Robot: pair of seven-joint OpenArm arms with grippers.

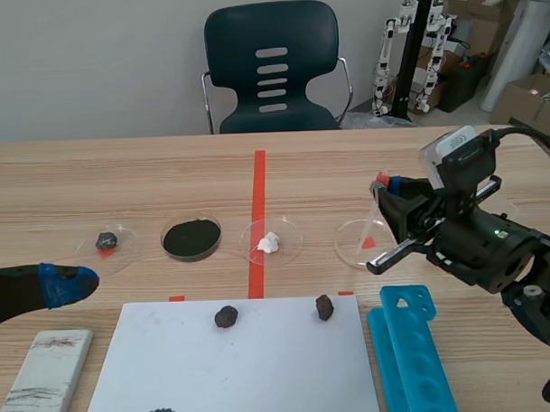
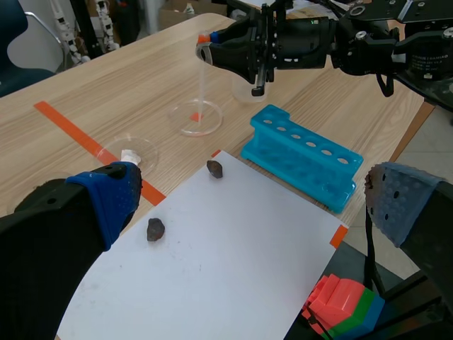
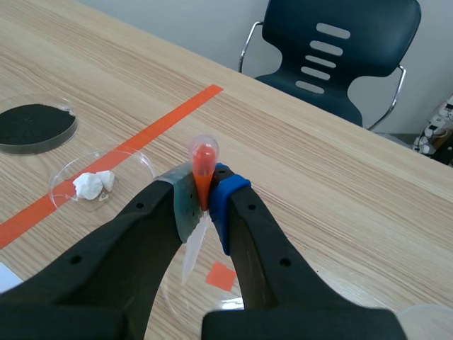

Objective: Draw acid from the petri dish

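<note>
The clear petri dish (image 1: 362, 242) lies right of centre in the scene view, directly beneath the pipette (image 1: 378, 211). The pipette stands nearly upright, orange bulb up and tip down in the dish; whether it touches the bottom I cannot tell. The right gripper (image 3: 204, 195), much the nearer, pinches the pipette at its bulb. The left gripper (image 1: 68, 280) sits at lower left, spread wide, empty.

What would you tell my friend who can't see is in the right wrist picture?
The right gripper is shut on a dropper with an orange bulb, its tip pointing down over a clear petri dish. Beside it sit a dish of white lumps and a dish of black powder.
</note>
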